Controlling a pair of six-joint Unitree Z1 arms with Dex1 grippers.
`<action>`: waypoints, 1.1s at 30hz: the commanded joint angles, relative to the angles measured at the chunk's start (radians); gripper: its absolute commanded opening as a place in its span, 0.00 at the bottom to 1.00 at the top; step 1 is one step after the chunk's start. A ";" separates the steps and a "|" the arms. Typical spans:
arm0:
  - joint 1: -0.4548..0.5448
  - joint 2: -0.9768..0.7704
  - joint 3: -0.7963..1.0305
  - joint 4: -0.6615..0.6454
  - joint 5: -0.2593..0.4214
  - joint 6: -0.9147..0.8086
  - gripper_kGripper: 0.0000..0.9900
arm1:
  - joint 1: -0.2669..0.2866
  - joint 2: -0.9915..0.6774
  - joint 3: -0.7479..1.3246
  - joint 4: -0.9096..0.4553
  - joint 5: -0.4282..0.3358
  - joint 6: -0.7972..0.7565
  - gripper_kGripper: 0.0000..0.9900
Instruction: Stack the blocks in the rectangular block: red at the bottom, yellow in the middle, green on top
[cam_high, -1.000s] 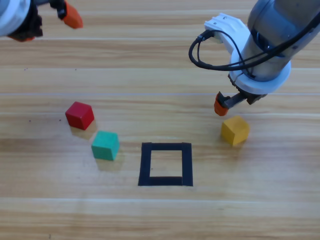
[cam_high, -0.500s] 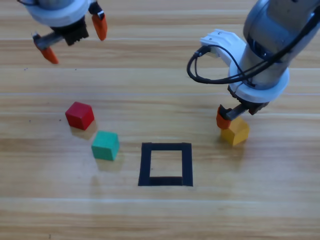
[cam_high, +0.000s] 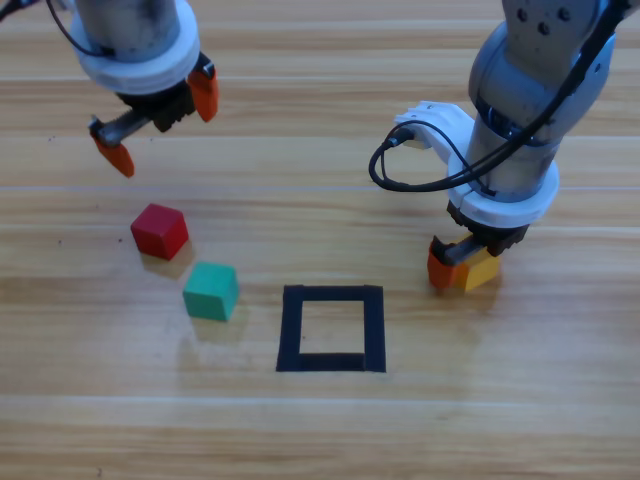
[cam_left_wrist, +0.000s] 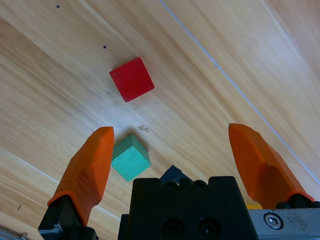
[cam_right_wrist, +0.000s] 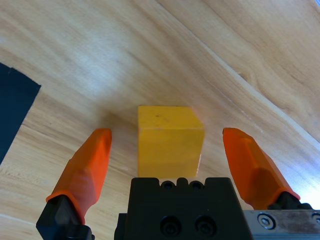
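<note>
Right gripper (cam_high: 462, 262): jaws spread wide, down at table level, straddling the yellow cube (cam_high: 482, 272), nothing clamped. A second ago it hung above and to the cube's 11 o'clock; since then it has dropped around it. In the right wrist view the yellow cube (cam_right_wrist: 170, 141) sits centred between the jaws with clear wood on both sides, so you look set to close.

Left gripper (cam_high: 158, 122): also spread wide, empty. It has come in from the top-left corner and now hovers at 12 o'clock of the red cube (cam_high: 159, 230), well above it. Left wrist view shows the red cube (cam_left_wrist: 132, 79) ahead, off the jaw line.

Green cube (cam_high: 210, 290) sits just beside red, at its 5 o'clock, untouched. The rectangular block (cam_high: 331, 328) lies at table centre, bare wood inside.

Meaning for the task: nothing is placed yet. Red goes down first, but your yellow grasp doesn't have to wait on the left arm.

Pose: right arm near vertical over the cube, at 3 o'clock of the outline; left arm upright at 10 o'clock.
</note>
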 joint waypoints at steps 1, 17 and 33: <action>0.029 0.110 0.021 0.009 -0.028 -0.011 0.98 | -0.054 0.075 -0.012 0.012 0.029 -0.014 0.90; 0.155 0.137 0.110 -0.058 -0.120 -0.046 0.98 | -0.094 0.028 -0.012 0.086 0.138 -0.055 0.23; 0.158 0.219 0.114 -0.117 -0.142 -0.161 0.99 | -0.104 -0.093 0.035 0.083 0.225 0.006 0.16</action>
